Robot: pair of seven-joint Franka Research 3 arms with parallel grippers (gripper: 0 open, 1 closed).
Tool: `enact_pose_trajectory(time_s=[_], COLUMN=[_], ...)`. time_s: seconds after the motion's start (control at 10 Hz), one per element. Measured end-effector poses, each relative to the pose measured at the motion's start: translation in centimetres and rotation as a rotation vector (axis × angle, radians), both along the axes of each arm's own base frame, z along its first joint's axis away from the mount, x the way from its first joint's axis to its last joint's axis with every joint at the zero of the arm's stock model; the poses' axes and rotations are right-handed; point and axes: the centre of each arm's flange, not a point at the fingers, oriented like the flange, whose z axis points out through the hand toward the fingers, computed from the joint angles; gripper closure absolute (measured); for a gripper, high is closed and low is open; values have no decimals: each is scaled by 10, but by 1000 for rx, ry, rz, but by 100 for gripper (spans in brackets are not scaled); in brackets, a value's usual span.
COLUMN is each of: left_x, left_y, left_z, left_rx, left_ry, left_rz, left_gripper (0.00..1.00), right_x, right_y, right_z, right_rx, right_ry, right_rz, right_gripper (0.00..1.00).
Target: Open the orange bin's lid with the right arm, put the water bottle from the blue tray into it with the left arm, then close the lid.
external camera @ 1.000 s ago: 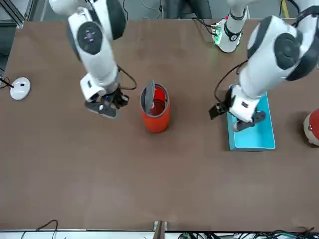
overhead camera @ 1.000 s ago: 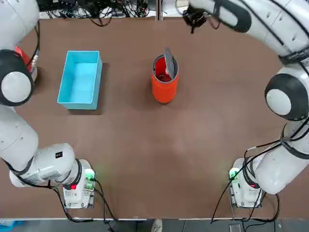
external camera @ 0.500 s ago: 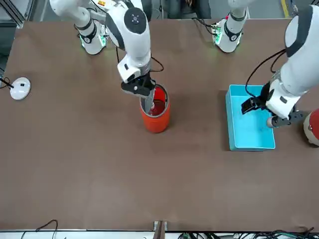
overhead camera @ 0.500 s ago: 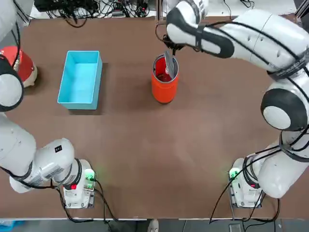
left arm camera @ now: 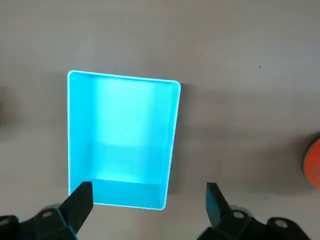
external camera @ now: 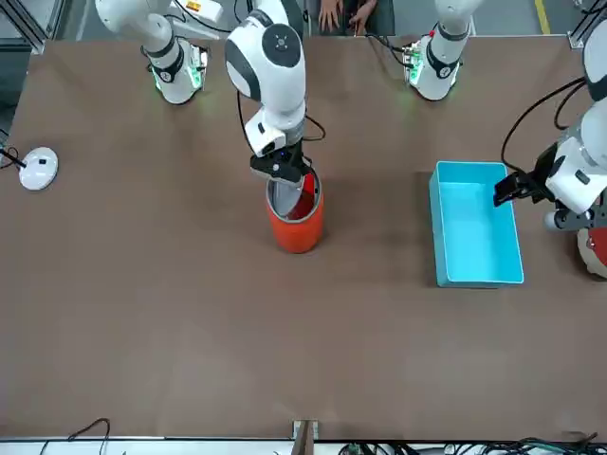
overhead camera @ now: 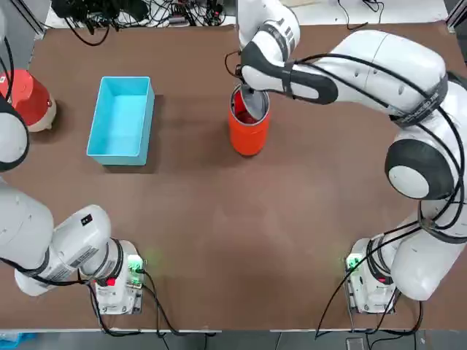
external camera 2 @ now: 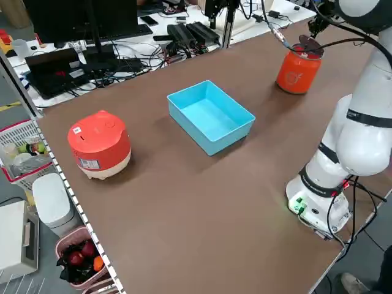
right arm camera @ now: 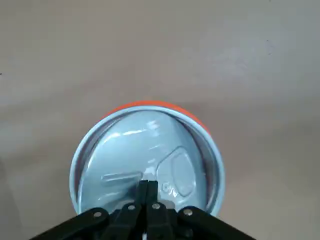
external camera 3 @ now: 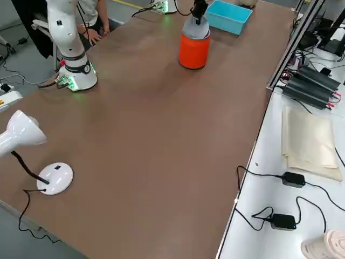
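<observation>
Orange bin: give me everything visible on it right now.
The small upright orange cylindrical bin stands on the brown table, right of the light-blue rectangular tray in the top view. It looks like plastic, red inside, with a grey rim and a faint emblem on its side. Its round grey lid is tilted, partly down into the opening, neither upright nor flat. The right arm's shut black pincer is over the lid, apparently touching it.

Red-and-white rounded object [external camera 2: 99, 144], white desk lamp [external camera 3: 55, 178]

The bin [overhead camera: 248, 137] is orange, the tray [overhead camera: 120, 122] plain light blue.
</observation>
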Motion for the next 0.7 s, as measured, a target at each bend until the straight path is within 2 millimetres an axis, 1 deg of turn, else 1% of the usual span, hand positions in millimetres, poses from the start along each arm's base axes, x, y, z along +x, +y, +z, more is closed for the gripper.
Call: enact_pose_trajectory(time_s=[0.2, 0.3, 0.4, 0.5, 0.7], left_x=[0, 1, 1, 2, 2], left_y=[23, 30, 31, 25, 8], left_z=[0, 0, -1, -1, 5], left_rx=[-2, -2, 2, 13, 38], left_ry=[-2, -2, -1, 0, -9], left_rz=[-15, -14, -19, -25, -43], left_gripper=[1, 1, 1, 0, 0], right_x=[1, 3, 4, 4, 3], right_y=[7, 9, 11, 14, 15], right_z=[-18, -28, -38, -43, -43], right_rx=[-5, -15, -24, -30, -36], right_ry=[-4, -9, -22, -31, -40], right_rz=[-4, -7, -12, -14, -12], right_gripper=[98, 98, 98, 98, 98])
